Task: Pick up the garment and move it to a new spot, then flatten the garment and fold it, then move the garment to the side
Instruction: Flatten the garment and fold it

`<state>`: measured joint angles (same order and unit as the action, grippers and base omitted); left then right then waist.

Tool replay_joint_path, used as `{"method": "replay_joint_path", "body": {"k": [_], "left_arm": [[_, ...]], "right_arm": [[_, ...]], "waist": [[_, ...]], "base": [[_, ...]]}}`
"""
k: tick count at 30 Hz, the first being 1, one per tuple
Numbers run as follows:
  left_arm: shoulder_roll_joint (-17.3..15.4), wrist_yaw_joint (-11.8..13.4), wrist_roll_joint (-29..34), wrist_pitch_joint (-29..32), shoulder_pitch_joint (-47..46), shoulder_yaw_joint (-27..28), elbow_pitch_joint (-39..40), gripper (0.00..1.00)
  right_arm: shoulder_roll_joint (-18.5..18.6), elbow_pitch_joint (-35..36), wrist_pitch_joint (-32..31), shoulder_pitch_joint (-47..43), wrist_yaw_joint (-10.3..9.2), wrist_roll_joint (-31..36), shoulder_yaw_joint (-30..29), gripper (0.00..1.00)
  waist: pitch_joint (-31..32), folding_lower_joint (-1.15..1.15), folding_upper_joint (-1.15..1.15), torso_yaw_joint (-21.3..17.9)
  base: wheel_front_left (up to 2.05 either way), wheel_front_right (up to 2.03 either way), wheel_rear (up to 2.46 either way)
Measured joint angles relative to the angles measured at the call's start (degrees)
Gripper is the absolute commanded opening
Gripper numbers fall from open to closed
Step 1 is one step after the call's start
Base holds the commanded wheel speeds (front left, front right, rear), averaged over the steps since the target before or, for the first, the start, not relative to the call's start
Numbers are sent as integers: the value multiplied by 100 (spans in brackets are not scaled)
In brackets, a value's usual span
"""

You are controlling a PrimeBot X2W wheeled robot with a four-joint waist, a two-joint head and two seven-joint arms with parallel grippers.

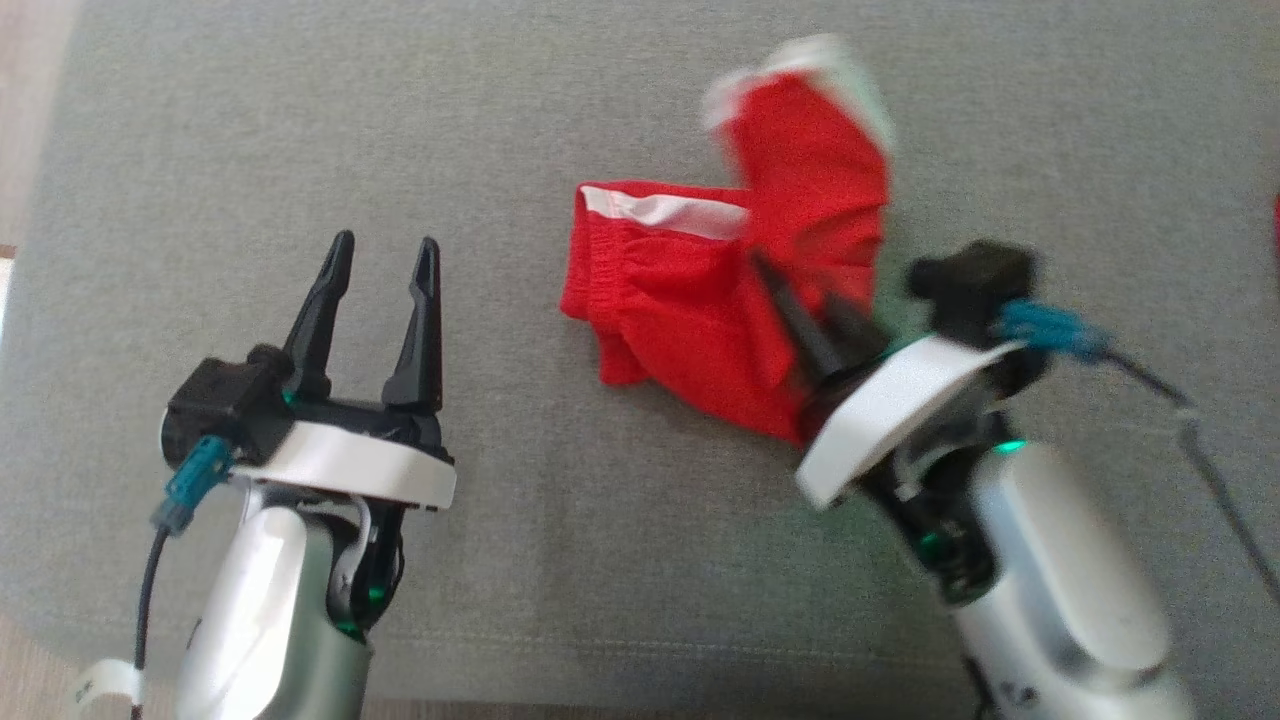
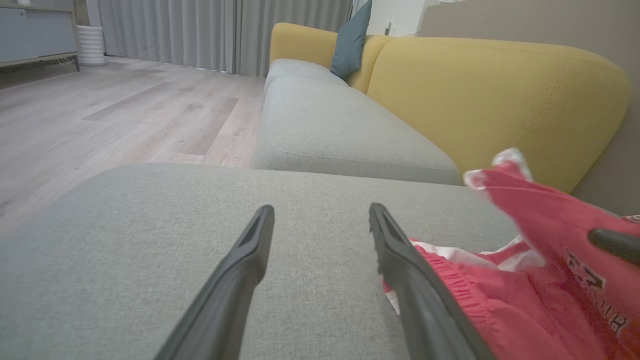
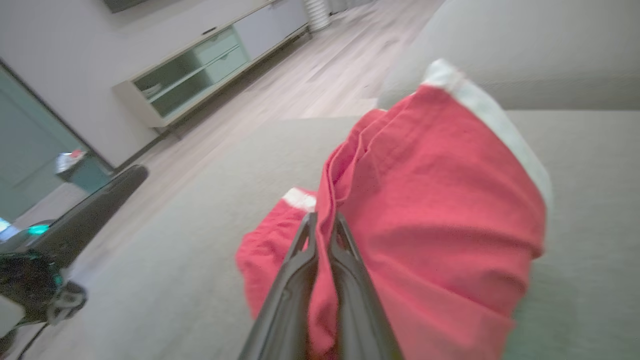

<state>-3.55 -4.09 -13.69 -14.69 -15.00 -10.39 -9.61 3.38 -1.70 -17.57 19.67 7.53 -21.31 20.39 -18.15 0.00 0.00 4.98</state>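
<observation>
Red garment [image 1: 690,300] crumpled on grey cushion [image 1: 300,120], one end raised, blurred. We see right pincer [image 3: 325,220] clamped on garment fold. Left pincer [image 1: 386,248] fingers apart, empty, over cushion left of garment, near, not touching.

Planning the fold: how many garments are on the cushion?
1: the red garment, right of centre, pinched by the right gripper. A red sliver at the head view's right edge may be another.
</observation>
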Motion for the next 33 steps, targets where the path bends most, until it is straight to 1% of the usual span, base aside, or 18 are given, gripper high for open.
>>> {"method": "replay_joint_path", "body": {"k": [3, 6, 10, 14, 15, 16, 17, 18, 22, 25, 28, 31, 33], "left_arm": [[3, 5, -10, 0, 85, -8, -8, 100], [14, 4, -18, 0, 91, -32, -23, 100], [23, 4, -18, 0, 88, -63, -12, 100], [31, 5, -18, 0, 87, -69, 10, 100], [31, 7, -18, 0, 87, -68, 13, 100], [33, 7, -18, 0, 86, -68, 18, 100], [34, 7, -18, 0, 85, -68, 19, 100], [34, 7, -18, 0, 85, -68, 19, 100], [37, 8, -18, 0, 84, -38, 35, 100], [35, 9, -18, 0, 83, 1, 42, 100], [31, 19, -11, 0, 84, 22, 69, 100], [16, 67, 1, 0, 86, 62, 129, 100], [-1, 103, 1, 0, 94, 119, 179, 100]], "right_arm": [[1, -383, 178, 61, 0, -488, 571, 0], [12, -827, 381, 107, 0, -875, 907, 0], [40, -1288, 620, 211, 0, -1096, 1261, 0], [49, -1482, 876, 386, 0, -1154, 1438, 0], [49, -1517, 918, 426, 0, -1166, 1479, 6], [53, -1528, 1013, 460, 0, -1165, 1514, 42], [58, -1514, 1125, 483, 0, -1172, 1568, 100], [58, -1514, 1125, 483, 0, -1172, 1568, 100], [69, -1240, 1630, 597, 0, -1215, 1681, 100], [67, -1163, 1923, 659, 0, -1129, 1467, 100], [108, -1137, 2152, 658, 0, -753, 822, 100], [235, -1053, 2256, 552, 0, -313, -40, 100], [341, -937, 2260, 305, 0, -37, -647, 100]], "waist": [[11, 0, 0, 103], [-11, 0, 0, 203], [-81, 0, 0, 283], [-129, 0, 0, 292], [-138, 0, 0, 285], [-146, 0, 0, 276], [-150, 0, 0, 268], [-150, 0, 0, 268], [-155, 0, 0, 205], [-159, 0, 0, 127], [-146, 0, 0, 32], [-106, 0, 0, -73], [-68, 0, 0, -143]], "base": [[0, 0, 0], [0, 0, 0], [0, 0, 0], [0, 0, 0], [0, 0, 0], [0, 0, 0], [0, 0, 0], [0, 0, 0], [0, 0, 0], [0, 0, 0], [0, 0, 0], [0, 0, 0], [0, 0, 0]]}}
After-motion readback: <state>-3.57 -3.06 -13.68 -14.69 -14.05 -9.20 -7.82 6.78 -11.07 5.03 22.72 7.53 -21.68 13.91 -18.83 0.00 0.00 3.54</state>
